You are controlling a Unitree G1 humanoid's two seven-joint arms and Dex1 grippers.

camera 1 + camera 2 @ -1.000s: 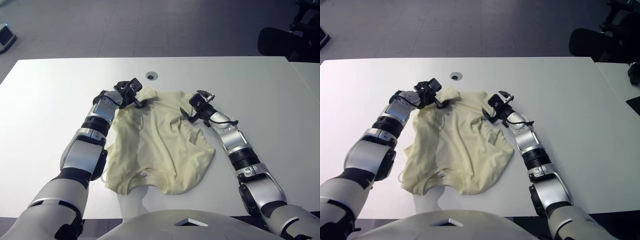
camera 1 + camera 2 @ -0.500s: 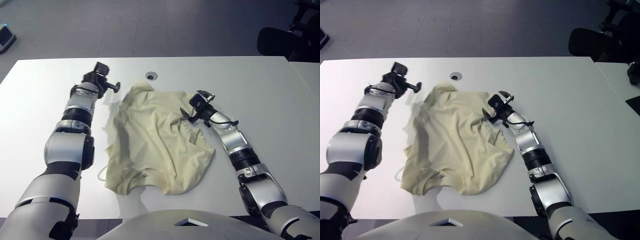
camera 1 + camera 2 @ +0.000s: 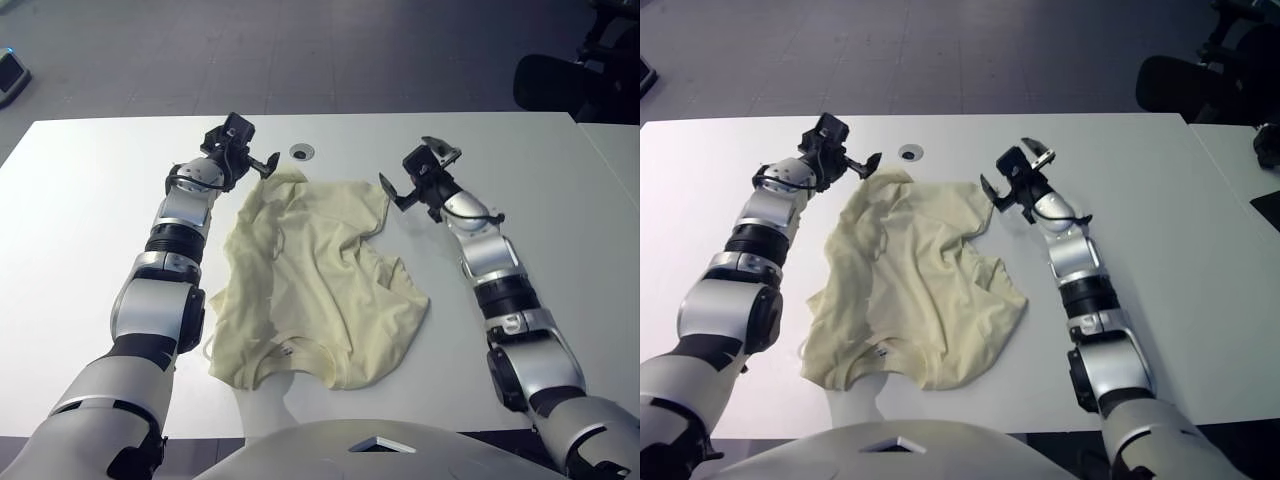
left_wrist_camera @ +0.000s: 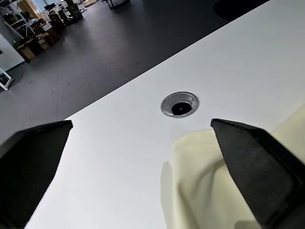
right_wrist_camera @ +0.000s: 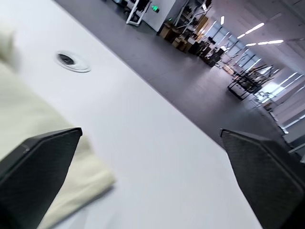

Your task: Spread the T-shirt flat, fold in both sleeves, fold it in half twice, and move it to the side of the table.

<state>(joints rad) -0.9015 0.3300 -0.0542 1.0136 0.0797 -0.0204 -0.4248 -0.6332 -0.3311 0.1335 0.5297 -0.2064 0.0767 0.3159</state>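
Note:
A pale yellow T-shirt (image 3: 320, 275) lies crumpled on the white table (image 3: 90, 230), collar toward the near edge, its far part bunched in folds. My left gripper (image 3: 252, 150) hovers just beyond the shirt's far left corner (image 4: 205, 191). In the left wrist view its fingers (image 4: 33, 157) stand wide apart with nothing between them. My right gripper (image 3: 415, 172) is raised just off the shirt's far right corner (image 5: 28, 129). It is open and empty, fingers (image 5: 38, 162) spread wide in the right wrist view.
A round cable grommet (image 3: 301, 152) sits in the table just beyond the shirt, between the two grippers. Bare table stretches to both sides of the shirt. A black chair (image 3: 570, 85) and a second table (image 3: 615, 140) stand at the far right.
The left gripper swung out to the far left, then came back to the shirt's far left corner. The right gripper left the shirt's fold, rose and moved farther; the far right corner now lies spread out.

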